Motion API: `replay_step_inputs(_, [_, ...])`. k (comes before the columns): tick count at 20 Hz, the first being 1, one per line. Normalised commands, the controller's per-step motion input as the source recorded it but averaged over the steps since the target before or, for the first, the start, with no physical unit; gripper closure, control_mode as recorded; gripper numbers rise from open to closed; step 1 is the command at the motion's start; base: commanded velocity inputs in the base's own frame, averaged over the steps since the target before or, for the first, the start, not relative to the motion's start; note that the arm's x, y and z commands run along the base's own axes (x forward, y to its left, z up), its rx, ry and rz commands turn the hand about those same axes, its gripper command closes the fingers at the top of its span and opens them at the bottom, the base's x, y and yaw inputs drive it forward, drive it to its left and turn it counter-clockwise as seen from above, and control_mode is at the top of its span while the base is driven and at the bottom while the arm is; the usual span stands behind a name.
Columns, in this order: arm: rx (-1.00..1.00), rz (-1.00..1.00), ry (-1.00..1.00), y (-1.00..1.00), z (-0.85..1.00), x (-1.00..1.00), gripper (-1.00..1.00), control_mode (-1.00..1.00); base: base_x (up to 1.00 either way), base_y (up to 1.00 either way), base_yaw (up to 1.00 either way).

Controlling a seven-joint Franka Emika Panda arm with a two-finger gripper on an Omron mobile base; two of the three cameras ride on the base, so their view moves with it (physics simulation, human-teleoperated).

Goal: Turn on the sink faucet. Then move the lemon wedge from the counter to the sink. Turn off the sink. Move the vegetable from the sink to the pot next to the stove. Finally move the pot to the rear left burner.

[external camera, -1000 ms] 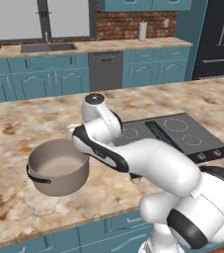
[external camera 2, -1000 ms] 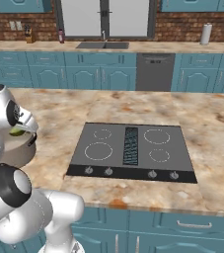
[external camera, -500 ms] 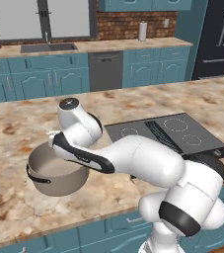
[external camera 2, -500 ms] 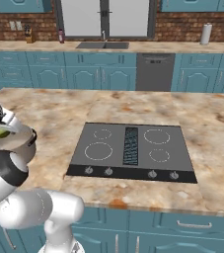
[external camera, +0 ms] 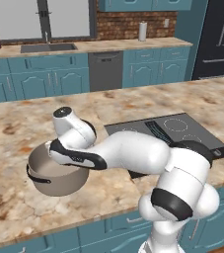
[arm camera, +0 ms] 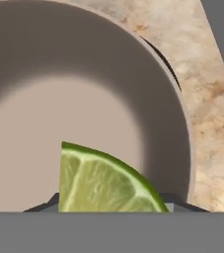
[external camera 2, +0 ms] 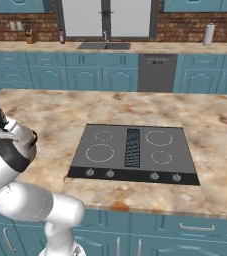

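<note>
In the hand view my gripper [arm camera: 111,207] is shut on the lemon wedge [arm camera: 103,180], a yellow-green slice with its cut face towards the camera. It hangs well above the floor of the tan-grey pot [arm camera: 84,99], inside the rim. From the left base view the pot [external camera: 54,175] stands on the counter [external camera: 15,197] left of the stove [external camera: 168,133], and my hand reaches down into it from the right. The pot holds nothing else.
The stove [external camera 2: 135,147] has knobs along its front edge. The sink [external camera: 47,48] and its faucet [external camera: 45,35] are on the far back counter, below the window. A paper towel roll [external camera: 142,30] stands at the back right.
The arm has swung left from beside the pot to over it and lowered, bringing the lemon wedge down inside the pot. The pot has stayed in place.
</note>
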Motion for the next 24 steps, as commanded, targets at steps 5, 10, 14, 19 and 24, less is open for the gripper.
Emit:
replay_step_inputs(5, [0.00,0.00,0.10,0.00,-0.34,0.02,1.00,-1.00,0.00,0.00,0.00])
replay_step_inputs(10, [0.03,0.00,0.08,0.01,-0.22,0.00,1.00,-1.00,0.00,0.00,0.00])
replay_step_inputs(14, [0.06,0.00,0.02,0.00,-0.18,0.00,1.00,-1.00,0.00,0.00,0.00])
replay_step_inputs(19, [0.05,0.00,-0.03,0.16,-0.09,0.00,-1.00,-1.00,0.00,0.00,0.00])
replay_step_inputs(24, [0.06,0.00,-0.03,0.02,0.00,0.00,-1.00,-1.00,0.00,0.00,0.00])
